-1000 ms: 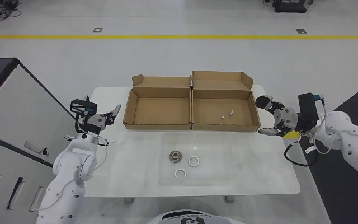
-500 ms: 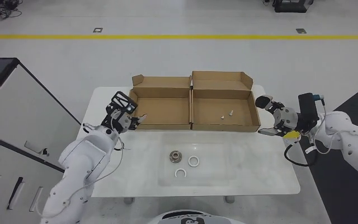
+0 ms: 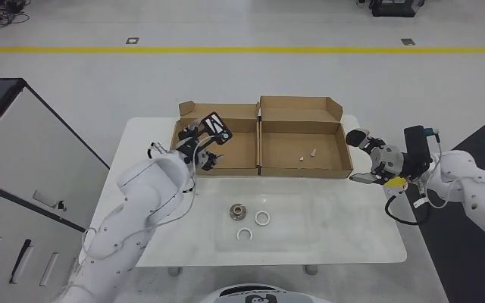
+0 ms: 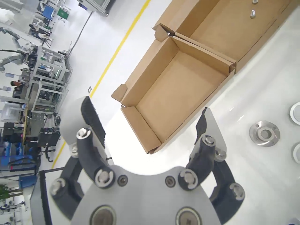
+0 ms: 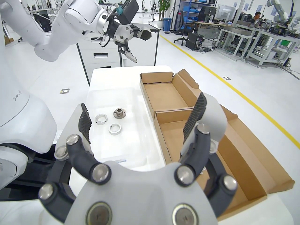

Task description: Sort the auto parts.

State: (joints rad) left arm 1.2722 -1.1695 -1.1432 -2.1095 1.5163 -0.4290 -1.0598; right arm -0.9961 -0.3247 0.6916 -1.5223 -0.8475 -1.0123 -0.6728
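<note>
A flanged metal hub (image 3: 239,210) (image 4: 264,133) (image 5: 119,113) and two pale rings (image 3: 262,218) (image 3: 245,235) lie on a shallow white tray (image 3: 288,231) near the table's front. Two bolts (image 3: 301,158) (image 4: 252,13) rest in the right cardboard box (image 3: 322,163). Nothing lies in the left box (image 3: 235,148) (image 4: 178,87). My left gripper (image 3: 204,151) (image 4: 148,115) (image 5: 140,46) hangs open and holds nothing above the left box's left end. My right gripper (image 3: 356,159) (image 5: 143,108) stays open beside the right box's right wall, also holding nothing.
Both boxes stand side by side at the back of the white table (image 3: 356,220), flaps raised behind them. A grey cabinet (image 3: 38,167) stands off the table's left side. Bare table lies on either side of the tray.
My left arm has swung from over the table's left end to over the left box, its gripper still open. The right arm and the parts have not moved.
</note>
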